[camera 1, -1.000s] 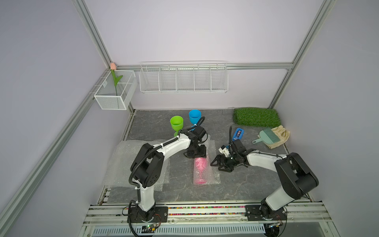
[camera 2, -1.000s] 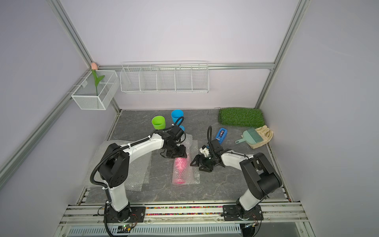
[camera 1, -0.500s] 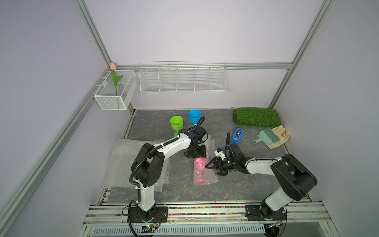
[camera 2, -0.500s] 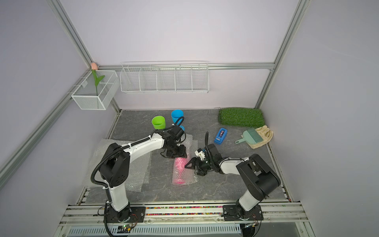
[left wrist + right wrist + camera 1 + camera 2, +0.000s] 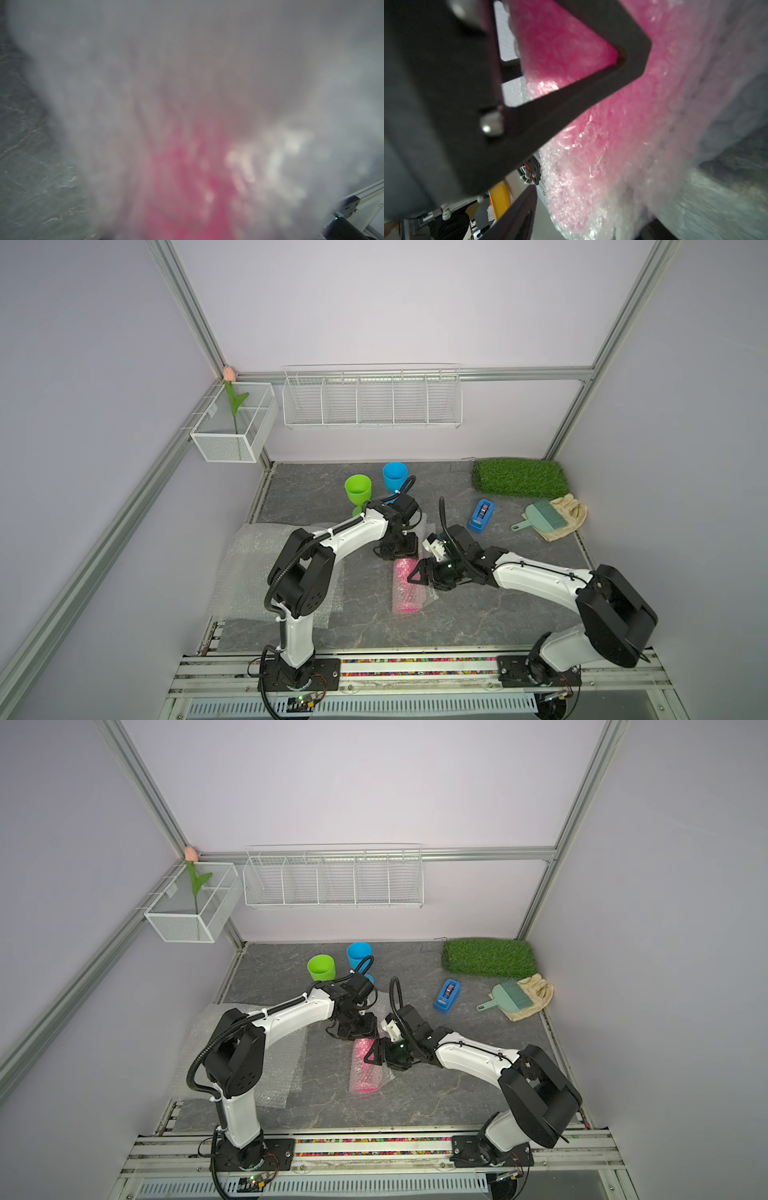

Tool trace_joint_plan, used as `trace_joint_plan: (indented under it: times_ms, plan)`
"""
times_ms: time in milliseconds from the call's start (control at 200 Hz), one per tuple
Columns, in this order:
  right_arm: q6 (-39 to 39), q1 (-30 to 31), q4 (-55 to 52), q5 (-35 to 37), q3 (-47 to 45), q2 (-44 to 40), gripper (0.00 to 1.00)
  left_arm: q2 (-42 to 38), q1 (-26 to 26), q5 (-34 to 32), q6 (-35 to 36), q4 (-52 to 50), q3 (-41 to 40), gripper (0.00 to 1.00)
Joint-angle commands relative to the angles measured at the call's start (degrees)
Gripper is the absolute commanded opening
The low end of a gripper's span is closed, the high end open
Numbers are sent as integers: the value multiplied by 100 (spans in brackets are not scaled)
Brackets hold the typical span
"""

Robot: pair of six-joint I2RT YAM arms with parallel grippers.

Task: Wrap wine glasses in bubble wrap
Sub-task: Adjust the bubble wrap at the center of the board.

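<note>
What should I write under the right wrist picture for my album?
Right hand at the pink goblet, rolled up in bubble wrap.

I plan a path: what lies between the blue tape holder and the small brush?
Nothing: bare grey table between tape holder and brush, in both top views.

Robot lab cell: aluminium-profile frame (image 5: 189,310), plain lilac panels (image 5: 374,302), robot arms (image 5: 357,531) bolted to base rail (image 5: 415,668).

Pink goblet (image 5: 405,587) glows magenta thru whitish, dot-textured bubble wrap (image 5: 602,187). Green goblet (image 5: 358,488) lime, blue goblet (image 5: 394,476) sky-blue. Grass mat (image 5: 519,477) deep green, tape dispenser (image 5: 481,516) blue, dustpan brush (image 5: 542,517) teal, cloth (image 5: 571,512) beige. Tabletop (image 5: 457,614) dk grey w/ pale marble veins.
</note>
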Motion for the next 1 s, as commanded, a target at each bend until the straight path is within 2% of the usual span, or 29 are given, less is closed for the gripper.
trace_joint_plan:
  times_ms: [0,125,290,420,580,635,700,780,900,995]
  plan:
    - [-99,215,-517,476,242,156,60,420,20,-313,-128,-223,-120,62]
    - [-73,406,-608,739,511,249,52,430,20,-288,-148,-210,-124,62]
    - [-91,549,-681,883,750,430,50,395,25,-251,-226,-137,-194,62]
    - [-99,656,-638,930,892,588,45,371,29,-144,-302,-44,-238,62]
    - [-111,752,-613,1008,932,589,26,271,29,-69,-439,128,-358,62]
    - [-167,751,-732,1079,931,525,21,180,46,-122,-486,176,-418,67]
    - [-263,743,-882,1181,922,433,12,58,85,-171,-502,209,-463,80]
    - [-499,736,-1219,1337,968,354,7,-105,132,-278,-503,151,-479,91]
    - [-1279,653,-1827,1461,1099,276,7,-492,251,-409,-500,61,-552,96]
    - [-2362,598,-2436,1456,1245,155,7,-911,389,-484,-492,-25,-690,99]
